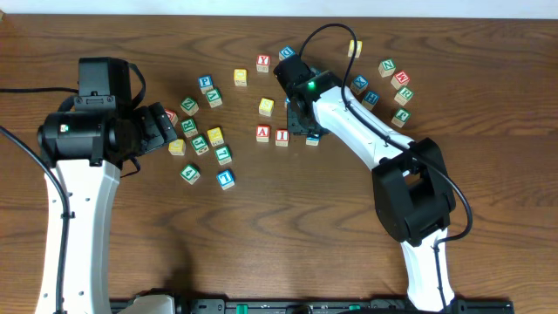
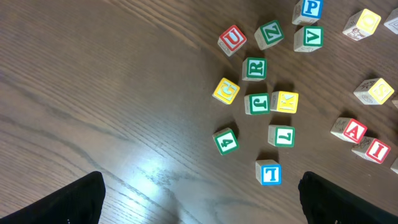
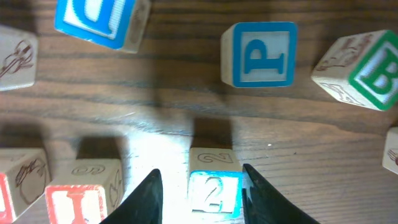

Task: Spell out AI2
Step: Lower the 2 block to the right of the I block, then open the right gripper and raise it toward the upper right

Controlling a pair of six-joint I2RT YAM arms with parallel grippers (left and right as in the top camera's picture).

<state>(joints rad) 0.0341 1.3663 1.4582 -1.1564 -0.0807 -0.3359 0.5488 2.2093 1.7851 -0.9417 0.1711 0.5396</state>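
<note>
Cube 2 (image 1: 312, 139) sits just beside cube I (image 1: 282, 136) and cube A (image 1: 262, 133) in the overhead view, under the right gripper (image 1: 305, 127).

Left wrist: the left gripper (image 2: 202, 205) is wide open and empty.

Right wrist: narrow jaws straddle this cube, with a gap on one side. It should be centred, then set square beside I.

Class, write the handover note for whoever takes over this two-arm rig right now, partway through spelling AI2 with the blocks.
Left pincer: open, empty, off to the side.
Right pincer: open, straddling the 2 cube, with a gap showing on one side.
Things: A cube and I cube sit side by side. The 2 cube is in line beyond the I, slightly apart.
Done: AI2 reads in order from overhead.
To do: raise that pincer clear; perhaps nudge the 2 closer.
</note>
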